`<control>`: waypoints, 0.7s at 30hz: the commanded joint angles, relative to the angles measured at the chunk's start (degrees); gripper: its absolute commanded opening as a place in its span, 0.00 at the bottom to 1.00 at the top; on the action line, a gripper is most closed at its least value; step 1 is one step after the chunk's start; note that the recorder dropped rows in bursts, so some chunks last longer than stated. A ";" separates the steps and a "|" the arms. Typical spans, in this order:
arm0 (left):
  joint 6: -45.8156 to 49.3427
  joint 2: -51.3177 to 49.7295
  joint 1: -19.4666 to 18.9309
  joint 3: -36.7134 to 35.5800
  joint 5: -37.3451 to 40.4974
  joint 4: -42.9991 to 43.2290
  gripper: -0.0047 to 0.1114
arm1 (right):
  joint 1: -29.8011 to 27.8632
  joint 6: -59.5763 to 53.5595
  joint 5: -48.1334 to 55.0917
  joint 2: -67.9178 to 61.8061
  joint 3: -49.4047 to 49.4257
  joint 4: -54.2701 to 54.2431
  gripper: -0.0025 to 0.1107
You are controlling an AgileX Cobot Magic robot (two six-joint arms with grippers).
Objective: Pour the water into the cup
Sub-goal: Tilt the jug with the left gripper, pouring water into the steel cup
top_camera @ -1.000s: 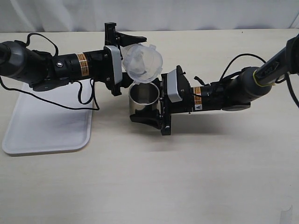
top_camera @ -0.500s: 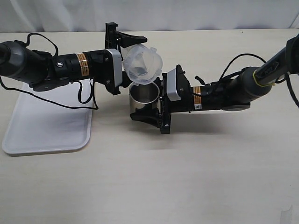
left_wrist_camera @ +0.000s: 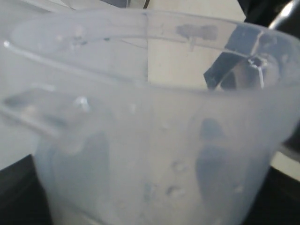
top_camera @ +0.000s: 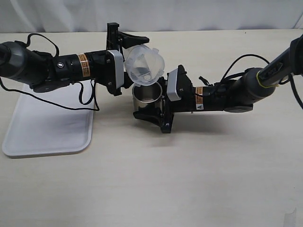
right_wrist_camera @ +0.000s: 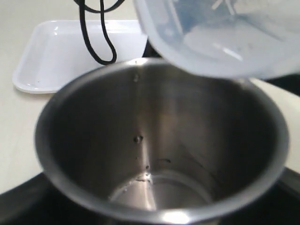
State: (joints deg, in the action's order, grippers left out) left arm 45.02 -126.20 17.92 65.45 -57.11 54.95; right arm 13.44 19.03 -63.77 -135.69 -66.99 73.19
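The steel cup stands upright on the table, and my right gripper is shut on its sides. A translucent plastic beaker hangs tilted just above it, mouth over the cup's far rim, with my left gripper shut on it. In the left wrist view the beaker fills the frame and my fingers show as dark shapes through its wall. The right wrist view looks into the cup, with water drops on its inner wall and the beaker's lip over it. No stream of water shows.
A white tray lies on the table at the left, under the left arm, and appears as the tray in the right wrist view. Black cables hang from the left arm. The table's far edge runs behind both arms.
The beaker has tipped a little further down toward the cup. My right gripper has turned slightly with the cup in it.
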 commanded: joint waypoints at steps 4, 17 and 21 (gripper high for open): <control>2.08 0.49 0.09 0.46 -1.44 -1.79 0.04 | -0.07 -0.62 -0.36 0.21 -0.30 -0.80 0.06; 6.35 0.49 0.09 0.46 1.57 -2.02 0.04 | -0.07 -0.62 -0.58 0.21 -0.30 -0.80 0.06; 6.35 0.49 0.09 0.46 1.57 -2.02 0.04 | -0.07 -0.62 -0.58 0.21 -0.30 -0.80 0.06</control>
State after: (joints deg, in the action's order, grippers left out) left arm 50.98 -126.20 17.92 65.45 -54.57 54.01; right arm 13.44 18.91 -63.31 -135.69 -66.99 72.98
